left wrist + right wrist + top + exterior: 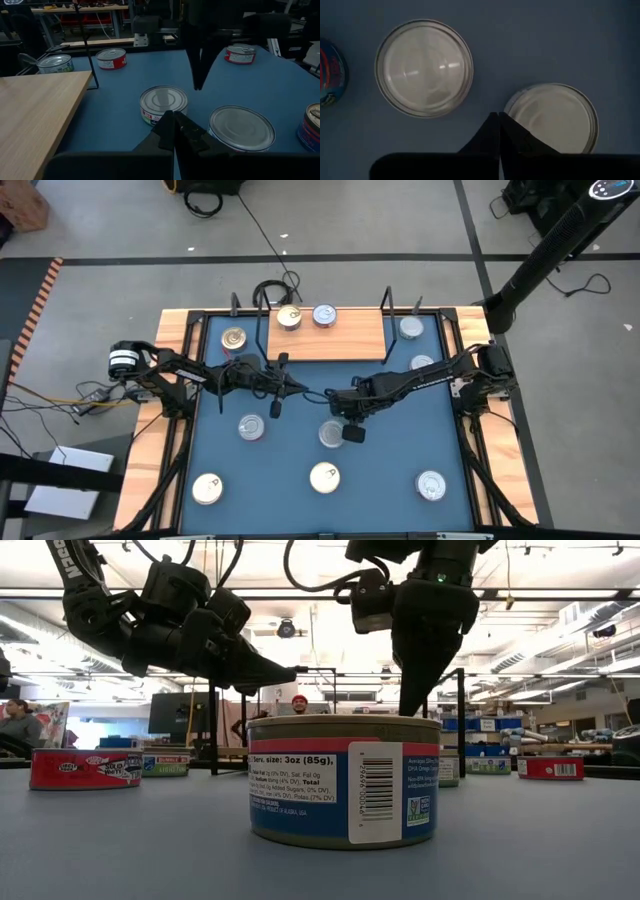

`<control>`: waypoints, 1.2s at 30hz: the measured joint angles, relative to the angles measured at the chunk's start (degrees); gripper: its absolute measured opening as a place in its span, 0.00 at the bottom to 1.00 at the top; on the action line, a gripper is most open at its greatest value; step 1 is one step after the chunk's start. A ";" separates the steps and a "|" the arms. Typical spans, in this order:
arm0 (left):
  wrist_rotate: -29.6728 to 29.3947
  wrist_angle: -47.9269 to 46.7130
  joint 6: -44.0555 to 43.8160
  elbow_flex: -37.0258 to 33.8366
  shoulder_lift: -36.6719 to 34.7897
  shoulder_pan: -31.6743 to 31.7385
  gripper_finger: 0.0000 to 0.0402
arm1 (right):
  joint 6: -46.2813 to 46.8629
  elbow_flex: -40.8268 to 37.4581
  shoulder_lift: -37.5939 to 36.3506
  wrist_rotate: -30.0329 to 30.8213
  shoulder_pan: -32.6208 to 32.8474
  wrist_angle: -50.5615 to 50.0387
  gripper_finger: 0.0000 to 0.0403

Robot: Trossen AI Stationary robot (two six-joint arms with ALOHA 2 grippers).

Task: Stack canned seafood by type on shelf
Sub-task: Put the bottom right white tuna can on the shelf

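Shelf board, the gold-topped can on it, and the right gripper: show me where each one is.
Shelf board (pixel 340 340): high view, bare wood at its middle.
Gold-topped can (pixel 289 318): high view, centre of its lid.
Right gripper (pixel 352 433): high view, its shut fingertips.

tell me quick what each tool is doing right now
Left tool: closed, holding nothing, above the blue table.
Right tool: closed, holding nothing, over a silver-topped can.

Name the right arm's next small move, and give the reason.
Probably open the jaws first. The right gripper hangs shut and empty, pointing down just above a silver-topped can on the blue table. Shut, it cannot straddle the rim. Only two cans sit on the shelf, so more picks remain. The left gripper, also shut, waits beside another can.
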 joint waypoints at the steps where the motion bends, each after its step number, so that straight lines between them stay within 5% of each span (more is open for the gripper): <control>1: 0.00 0.00 0.00 0.00 -0.02 0.00 0.01 | 0.00 0.04 -0.02 0.01 -0.04 -0.41 0.01; 8: 0.00 -0.37 0.02 0.00 0.00 0.00 0.01 | -1.54 0.07 -0.02 0.87 0.24 -4.16 0.04; 21: -0.02 -0.44 0.07 0.00 -0.02 0.00 0.01 | -2.60 0.07 -0.04 9.17 1.59 -10.43 0.30; 36: -0.02 -0.73 0.07 0.00 0.00 0.00 0.01 | -1.36 0.07 -0.09 7.97 0.33 -8.98 0.45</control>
